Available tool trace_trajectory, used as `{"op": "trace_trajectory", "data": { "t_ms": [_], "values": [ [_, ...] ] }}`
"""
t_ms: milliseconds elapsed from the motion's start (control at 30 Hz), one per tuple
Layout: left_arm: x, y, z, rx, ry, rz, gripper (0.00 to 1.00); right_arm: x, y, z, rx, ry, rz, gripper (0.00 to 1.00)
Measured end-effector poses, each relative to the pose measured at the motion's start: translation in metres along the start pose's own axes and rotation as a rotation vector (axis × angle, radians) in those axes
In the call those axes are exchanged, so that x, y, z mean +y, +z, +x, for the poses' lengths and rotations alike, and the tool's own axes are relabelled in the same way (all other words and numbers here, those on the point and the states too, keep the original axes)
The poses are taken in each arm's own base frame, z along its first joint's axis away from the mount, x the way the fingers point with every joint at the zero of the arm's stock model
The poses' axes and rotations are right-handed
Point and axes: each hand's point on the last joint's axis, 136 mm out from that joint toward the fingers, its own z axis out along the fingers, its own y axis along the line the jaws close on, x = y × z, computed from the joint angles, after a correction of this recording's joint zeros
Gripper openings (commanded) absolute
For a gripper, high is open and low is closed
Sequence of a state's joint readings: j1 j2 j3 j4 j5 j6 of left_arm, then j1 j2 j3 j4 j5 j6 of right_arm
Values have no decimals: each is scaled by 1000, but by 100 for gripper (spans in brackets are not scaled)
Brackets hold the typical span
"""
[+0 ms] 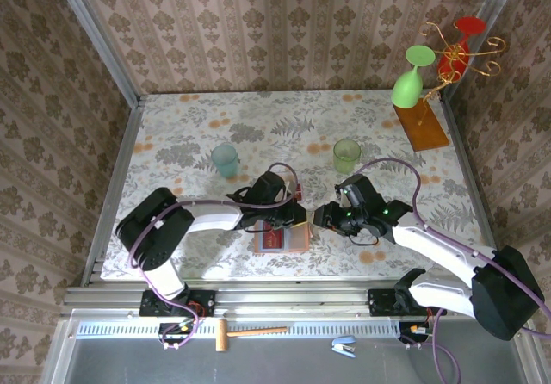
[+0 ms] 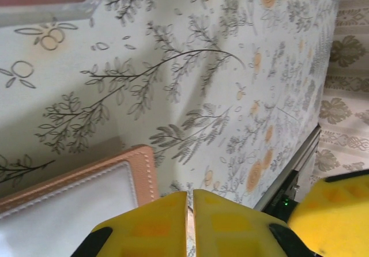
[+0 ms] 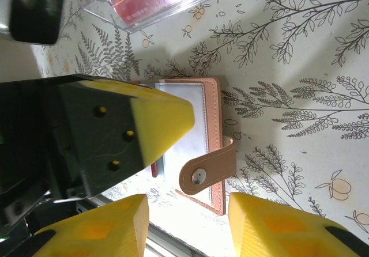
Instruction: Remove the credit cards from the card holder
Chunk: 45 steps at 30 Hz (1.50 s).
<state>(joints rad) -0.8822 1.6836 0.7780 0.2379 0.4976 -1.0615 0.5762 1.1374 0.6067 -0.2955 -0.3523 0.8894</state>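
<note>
The tan leather card holder [image 3: 212, 124] lies open on the flowered table, clear pocket up, its snap strap [image 3: 207, 167] curling over the edge. A thin red card edge [image 3: 153, 169] peeks from its inner side. My left gripper [image 2: 190, 195] is shut with nothing between its pads, and the holder's corner [image 2: 115, 182] lies just to its left. In the right wrist view one left finger [image 3: 161, 118] covers part of the pocket. My right gripper [image 3: 187, 222] is open, its fingers either side of the strap, apart from it.
A clear plastic box [image 3: 153, 0] with red cards in it sits just behind the holder, toward the table's middle. Further back stand a teal cup [image 1: 225, 158], a green cup [image 1: 347, 154] and a glass rack [image 1: 422, 126]. The metal rail [image 2: 288, 170] runs close by.
</note>
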Motion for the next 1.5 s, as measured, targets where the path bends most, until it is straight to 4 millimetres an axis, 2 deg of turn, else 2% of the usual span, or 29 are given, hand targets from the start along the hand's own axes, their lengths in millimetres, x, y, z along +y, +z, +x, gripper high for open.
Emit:
{"op": "trace_trajectory", "data": {
  "t_ms": [167, 333, 500, 700, 1033, 1267, 1500],
  "values": [
    [-12, -11, -3, -24, 22, 26, 11, -1, 3, 2, 18, 6, 4, 41],
    [-9, -24, -6, -51, 18, 37, 12, 4, 6, 0, 32, 13, -7, 40],
    [5, -36, -4, -74, 0, 29, 13, 14, 12, -2, 45, 7, -10, 40],
    [24, -50, 1, -103, -23, 17, 14, 37, 26, -2, 82, -22, -17, 40],
    [49, -76, 9, -176, -43, 4, 15, 70, 63, 13, 166, -79, -15, 40],
    [75, -78, 19, -179, -78, -39, 14, 72, 85, 25, 208, -87, 5, 39],
    [78, -76, 20, -181, -75, -34, 14, 64, 97, 30, 236, -77, 29, 38]
  ]
}}
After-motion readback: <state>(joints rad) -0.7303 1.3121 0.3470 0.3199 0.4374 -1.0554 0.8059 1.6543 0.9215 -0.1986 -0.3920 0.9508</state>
